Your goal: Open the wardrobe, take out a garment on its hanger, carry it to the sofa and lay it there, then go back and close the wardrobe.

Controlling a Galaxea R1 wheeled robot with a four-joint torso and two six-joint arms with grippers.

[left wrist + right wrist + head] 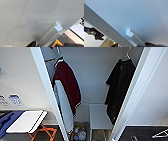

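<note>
Wardrobe (47,84) is standing open, both doors swung out. Garment (117,89) is hanging inside on the right, on its hanger (128,54); a maroon jacket (68,84) is hanging left. Step in hand, judging: finishing the door opening, then reaching for the hanger hook, not the limp cloth, and lifting clear of the rail. Each wrist camera is sitting close to a door panel beside a handle (55,29) (134,36). Both grippers are open.

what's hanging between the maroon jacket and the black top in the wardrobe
Nothing: in the head view, bare white back wall separates the maroon jacket and black garment.
</note>
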